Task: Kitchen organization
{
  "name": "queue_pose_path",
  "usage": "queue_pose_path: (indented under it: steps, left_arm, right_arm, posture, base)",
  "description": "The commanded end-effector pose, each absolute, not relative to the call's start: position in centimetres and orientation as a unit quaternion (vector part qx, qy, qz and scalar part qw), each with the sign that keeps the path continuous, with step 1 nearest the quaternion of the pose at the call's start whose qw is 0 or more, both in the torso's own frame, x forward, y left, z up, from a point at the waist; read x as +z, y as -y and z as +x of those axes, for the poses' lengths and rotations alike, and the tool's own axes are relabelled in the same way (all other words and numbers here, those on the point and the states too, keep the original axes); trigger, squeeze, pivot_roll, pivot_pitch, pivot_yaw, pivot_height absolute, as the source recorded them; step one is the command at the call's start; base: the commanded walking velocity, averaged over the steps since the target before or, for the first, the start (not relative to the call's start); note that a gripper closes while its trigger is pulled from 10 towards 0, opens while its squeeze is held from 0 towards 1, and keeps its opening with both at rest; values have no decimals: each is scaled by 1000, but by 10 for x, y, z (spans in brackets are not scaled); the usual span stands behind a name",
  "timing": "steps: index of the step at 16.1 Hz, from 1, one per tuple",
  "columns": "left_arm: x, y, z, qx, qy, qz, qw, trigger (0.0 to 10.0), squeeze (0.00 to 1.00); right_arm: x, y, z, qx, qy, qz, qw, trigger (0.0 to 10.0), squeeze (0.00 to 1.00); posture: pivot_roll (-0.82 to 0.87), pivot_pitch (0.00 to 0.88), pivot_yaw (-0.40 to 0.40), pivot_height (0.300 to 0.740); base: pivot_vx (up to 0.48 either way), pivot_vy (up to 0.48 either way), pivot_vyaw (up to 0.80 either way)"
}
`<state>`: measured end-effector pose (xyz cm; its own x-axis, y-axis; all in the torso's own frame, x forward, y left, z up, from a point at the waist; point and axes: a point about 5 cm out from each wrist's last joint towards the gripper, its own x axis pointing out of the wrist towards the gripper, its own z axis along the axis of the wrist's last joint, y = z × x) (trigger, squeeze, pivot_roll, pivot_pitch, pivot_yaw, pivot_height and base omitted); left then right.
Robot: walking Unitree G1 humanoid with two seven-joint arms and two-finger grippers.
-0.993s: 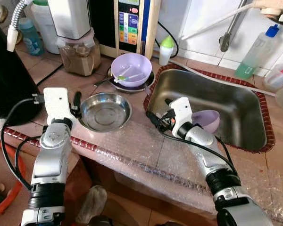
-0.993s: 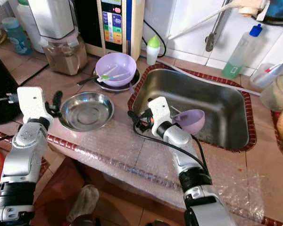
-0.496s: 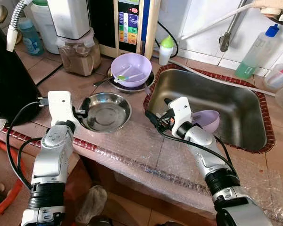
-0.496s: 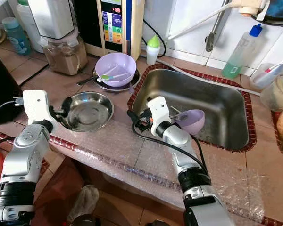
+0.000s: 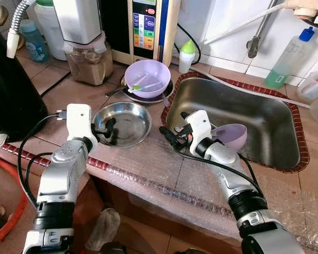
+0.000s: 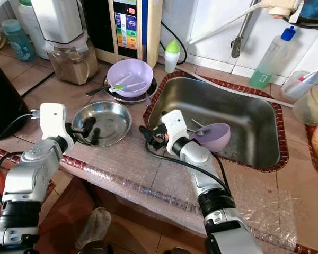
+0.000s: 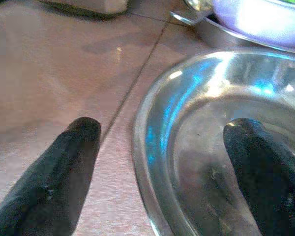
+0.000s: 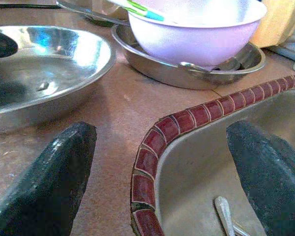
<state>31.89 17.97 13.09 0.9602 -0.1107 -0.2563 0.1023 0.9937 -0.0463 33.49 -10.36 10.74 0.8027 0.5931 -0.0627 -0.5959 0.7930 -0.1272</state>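
Currently the left gripper [image 5: 107,131] is set over the near-left rim of the round steel dish [image 5: 128,119], jaws spread wide: one black finger [image 7: 265,174] is inside the shiny, shallow bowl, the other is outside on the matte brown tiled counter [image 5: 69,92], and the thin rolled rim is straddled between them; contact with the metal cannot be confirmed. The right gripper [image 5: 169,135] is held at the left corner of the rectangular steel sink [image 5: 254,119], jaws also wide apart, with the red tile edging [image 8: 152,142] of the sink seen between its fingers and nothing gripped. At 12 o'clock from the dish, a smooth lilac plastic bowl [image 5: 147,76] is nested in a low handled steel pan [image 8: 187,73], with a green-and-white utensil [image 5: 143,86] lying across it. A second lilac bowl [image 5: 230,135] is tipped on its side inside the sink, at 3 o'clock from the right gripper. The front edge of the counter is covered with clear bubble wrap [image 5: 164,169]. At 10 o'clock from the dish, a blender jar [image 5: 89,63] with brown contents is stood by the wall.
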Motion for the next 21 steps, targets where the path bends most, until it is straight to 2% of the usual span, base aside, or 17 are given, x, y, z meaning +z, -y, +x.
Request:
queue_pose_path:
  steps: [1,7,14,21]
  left_arm:
    - [131,-175,319,-70,-141,-20,987,0,0]
    - [120,-179,313,-84,-194,-25,977,0,0]
    - [118,-189,306,-73,-203,-33,976,0,0]
    - [109,-181,293,-71,-203,-61,975,0,0]
  right_arm:
    - [109,104,334,315,-8,-76,946,10000,0]
    - [109,105,336,313,-9,-81,946,10000,0]
    - [109,104,337,315,-10,-88,945,10000,0]
    - [109,106,337,312,-13,-84,946,10000,0]
  posture:
    - [92,23,-12,740]
    - [93,17,-6,740]
    - [99,12,-8,740]
    - [97,9,-13,740]
  base:
    - [0,0,0]
    - [0,0,0]
    - [0,0,0]
    - [0,0,0]
